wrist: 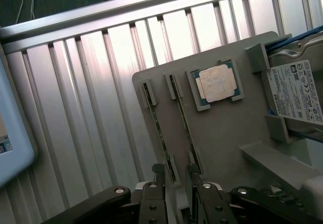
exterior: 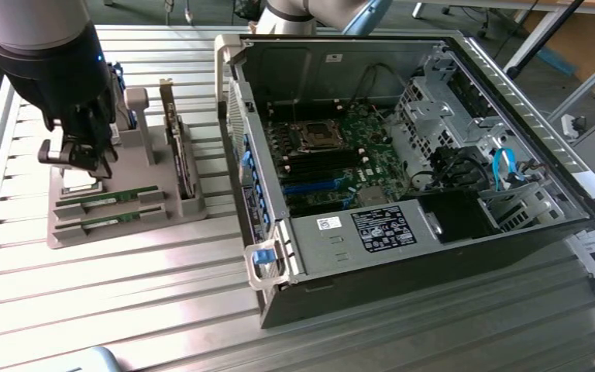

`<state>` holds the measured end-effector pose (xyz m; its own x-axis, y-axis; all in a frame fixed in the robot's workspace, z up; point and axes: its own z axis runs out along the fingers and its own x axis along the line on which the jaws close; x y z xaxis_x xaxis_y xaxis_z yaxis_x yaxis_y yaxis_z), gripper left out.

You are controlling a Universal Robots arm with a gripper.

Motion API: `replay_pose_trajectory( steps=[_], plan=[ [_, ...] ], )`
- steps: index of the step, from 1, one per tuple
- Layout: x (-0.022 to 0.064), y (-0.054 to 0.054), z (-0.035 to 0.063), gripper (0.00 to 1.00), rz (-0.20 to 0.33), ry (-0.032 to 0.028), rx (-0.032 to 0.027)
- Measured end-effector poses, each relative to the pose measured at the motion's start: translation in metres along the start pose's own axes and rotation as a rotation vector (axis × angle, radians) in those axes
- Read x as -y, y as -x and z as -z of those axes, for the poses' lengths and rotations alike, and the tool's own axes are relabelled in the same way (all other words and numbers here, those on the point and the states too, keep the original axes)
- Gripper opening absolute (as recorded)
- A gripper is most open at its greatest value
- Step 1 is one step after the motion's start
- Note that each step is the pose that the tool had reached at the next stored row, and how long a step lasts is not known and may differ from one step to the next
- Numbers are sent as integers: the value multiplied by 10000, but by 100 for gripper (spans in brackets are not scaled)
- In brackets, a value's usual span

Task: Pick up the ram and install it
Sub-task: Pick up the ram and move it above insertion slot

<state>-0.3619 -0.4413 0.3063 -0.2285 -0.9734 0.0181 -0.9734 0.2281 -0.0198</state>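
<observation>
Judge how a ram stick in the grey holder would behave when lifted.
The ram looks thin and flat, so probably stiff and light. It stands on edge in a narrow slot of the grey holder, so it may bind if pulled crooked. Its thin board seems fragile.

A ribbed metal table is brightly lit beside the open computer case; beyond the case, slanted metal bars are seen.

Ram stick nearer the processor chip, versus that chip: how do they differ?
The ram stick is long, thin and stands on edge in its slot; the processor chip is square and lies flat. The ram stick looks dark; the processor chip's top is silvery. Both sit in the grey holder.
</observation>
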Motion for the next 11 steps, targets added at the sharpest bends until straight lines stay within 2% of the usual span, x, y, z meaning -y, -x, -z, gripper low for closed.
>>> replay_pose_trajectory(
  steps=[11],
  plan=[
    [-1, 0, -45, 30, 0, 0, 0]
  ],
)
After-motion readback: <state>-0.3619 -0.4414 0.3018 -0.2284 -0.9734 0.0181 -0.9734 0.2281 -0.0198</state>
